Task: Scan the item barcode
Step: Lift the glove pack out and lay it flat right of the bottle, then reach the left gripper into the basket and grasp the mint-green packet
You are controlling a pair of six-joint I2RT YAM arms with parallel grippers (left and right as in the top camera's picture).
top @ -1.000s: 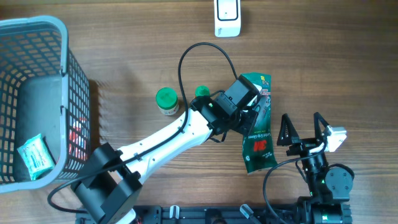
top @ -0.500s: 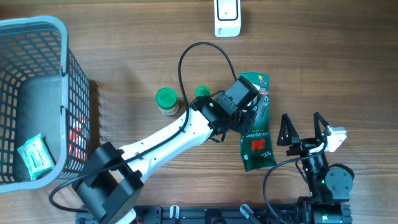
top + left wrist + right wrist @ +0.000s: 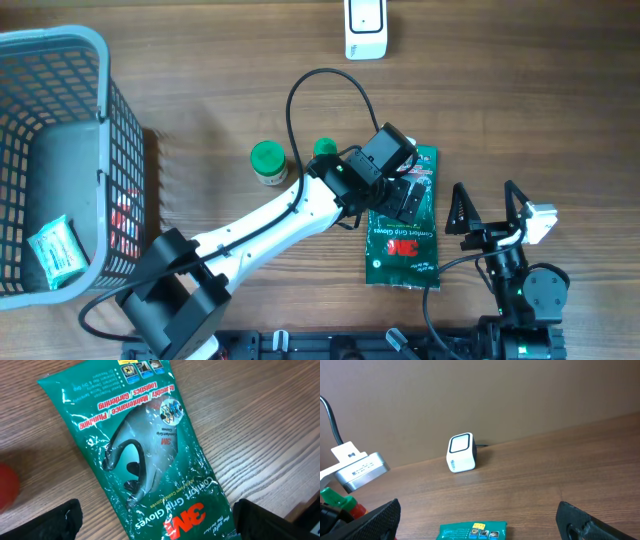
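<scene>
The item, a green 3M gloves pack (image 3: 405, 240), lies flat on the wooden table with its printed front up; no barcode shows. In the left wrist view the pack (image 3: 145, 455) fills the middle. My left gripper (image 3: 402, 192) hovers over its upper half, open, the two black fingers wide on either side (image 3: 160, 525) and touching nothing. My right gripper (image 3: 487, 208) stands open just right of the pack, empty; its view catches the pack's top edge (image 3: 472, 531). The white scanner (image 3: 365, 28) stands at the table's far edge (image 3: 461, 453).
A grey mesh basket (image 3: 60, 45) fills the left side, with a teal packet (image 3: 57, 250) inside. A green-capped bottle (image 3: 267, 160) and a second green cap (image 3: 325, 148) stand left of my left wrist. A black cable (image 3: 300, 85) loops above the arm.
My left gripper has opened and let go of the pack. The pack has dropped from a tilted hold to lie flat, a little lower and further left.
</scene>
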